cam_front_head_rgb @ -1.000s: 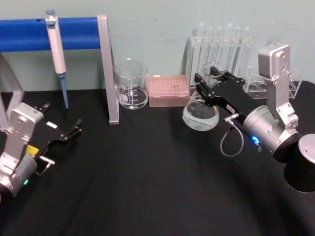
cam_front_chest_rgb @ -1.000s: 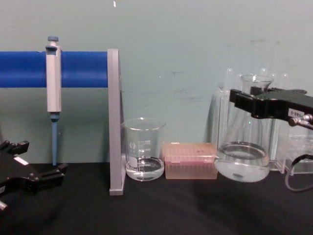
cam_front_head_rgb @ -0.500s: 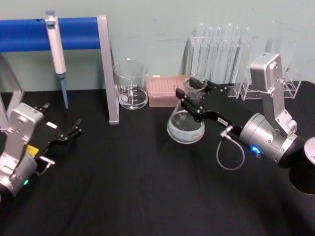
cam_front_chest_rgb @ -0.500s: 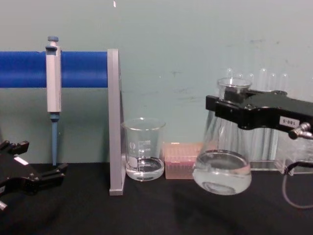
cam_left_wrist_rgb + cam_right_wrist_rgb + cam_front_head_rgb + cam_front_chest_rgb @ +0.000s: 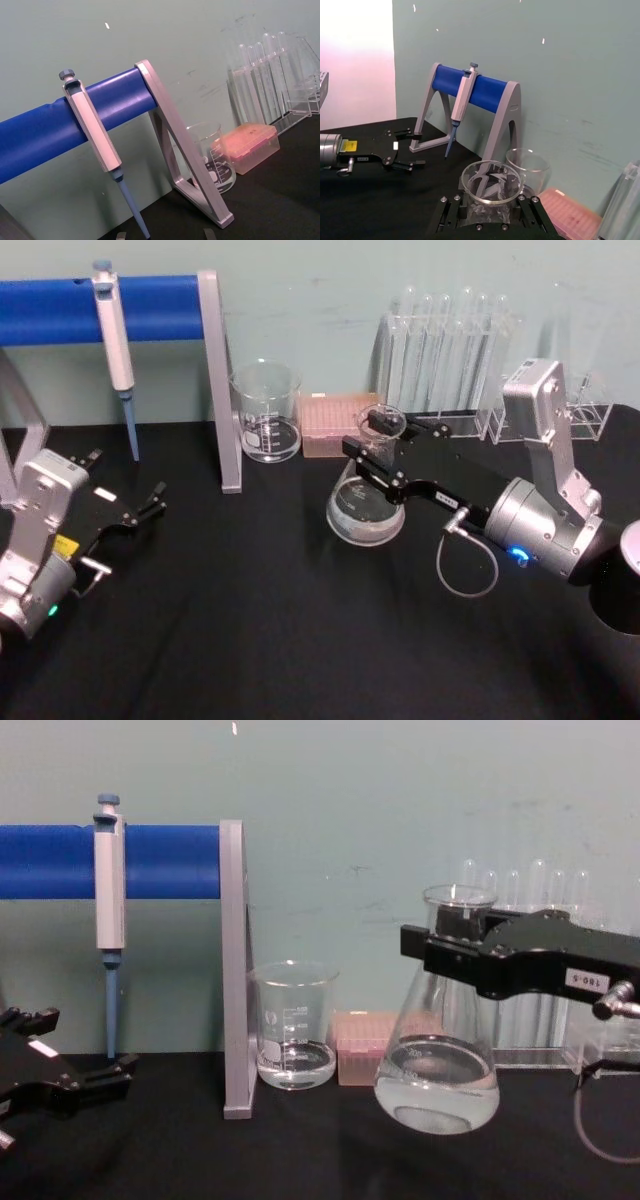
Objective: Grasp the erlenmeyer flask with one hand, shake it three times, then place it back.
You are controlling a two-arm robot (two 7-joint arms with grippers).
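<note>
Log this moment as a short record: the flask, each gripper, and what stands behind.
flask: erlenmeyer flask, clear liquid inside, lifted off the black table, slightly tilted
right gripper: shut on the flask's neck
left gripper: open, idle, low at the table's left side
behind: beaker, pink tip box, test tubes in a rack, pipette on a blue stand

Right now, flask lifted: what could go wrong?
1. The right gripper holds the flask by its neck alone, liquid inside: it may slip.
2. Its mouth is open; liquid might slosh out.
3. Beaker and pink box stand close behind: a swing could hit them.
Left gripper is parked at left.
</note>
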